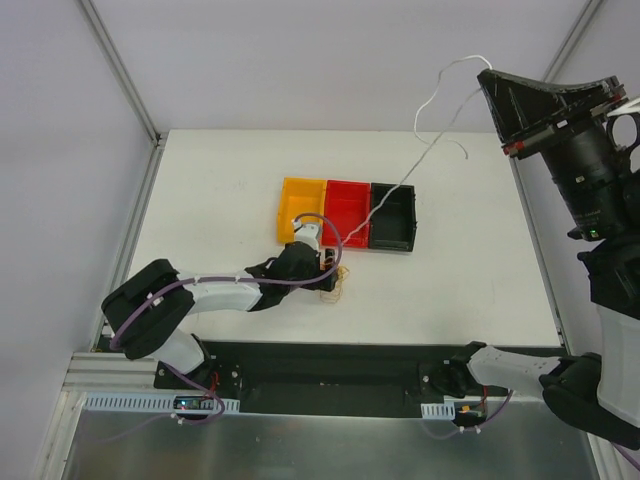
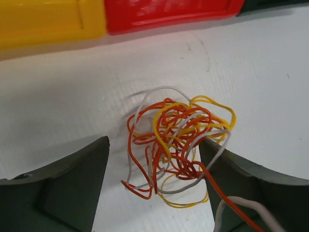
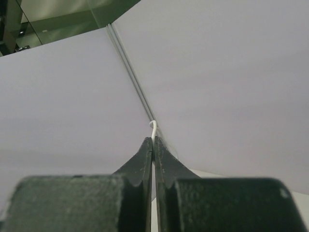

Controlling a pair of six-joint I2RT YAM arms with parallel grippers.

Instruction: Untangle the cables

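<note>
Left hand (image 2: 154,145), wide apart and empty: straddles the curly clump of thin red, orange-yellow and white wires (image 2: 178,145) on the white tabletop (image 2: 58,96), poised to pinch. Right hand (image 3: 152,142): clamps one thin white wire (image 3: 153,125) high, clear of the clump.

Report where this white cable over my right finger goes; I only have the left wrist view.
Observer: The white cable passes over the black bin and climbs to the right gripper, up high at the far right.
Operator: Confirm its grip.
Observer: Shut on it; a long loose end loops out past the fingertips and hangs down.
Operator: Say what else hangs from it.
Observer: Nothing else. Only that white line, slack and wavy, with a red strand lifted beside it at the clump.
</note>
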